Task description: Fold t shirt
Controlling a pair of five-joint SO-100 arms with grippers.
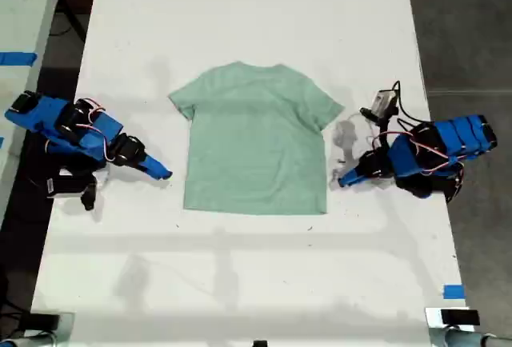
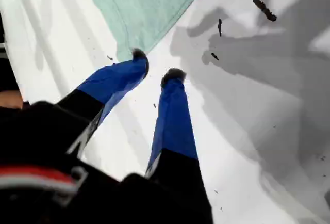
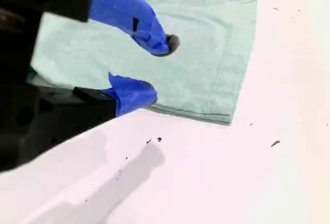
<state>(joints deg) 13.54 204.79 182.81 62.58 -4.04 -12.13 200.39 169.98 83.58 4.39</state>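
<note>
The pale mint-green t shirt (image 1: 256, 143) lies flat and spread out on the white table, neck toward the far edge and both sleeves out. My first gripper (image 1: 342, 179) rests on the table at the exterior view's right, just off the shirt's side edge. In the first wrist view its blue fingers stand slightly open and empty (image 2: 156, 65), with a corner of the shirt (image 2: 144, 2) right at the tips. My second gripper (image 1: 164, 174) sits at the exterior view's left, close to the shirt's other side edge. It is open and empty (image 3: 157, 69), and the shirt (image 3: 206, 53) lies beyond it.
The white table (image 1: 240, 283) stretches well beyond the shirt toward the near and far edges. A small camera with cables (image 1: 384, 105) stands by the first arm. Dark specks (image 2: 263, 7) dot the table. Blue tape (image 1: 454, 291) marks the near corner at the exterior view's right.
</note>
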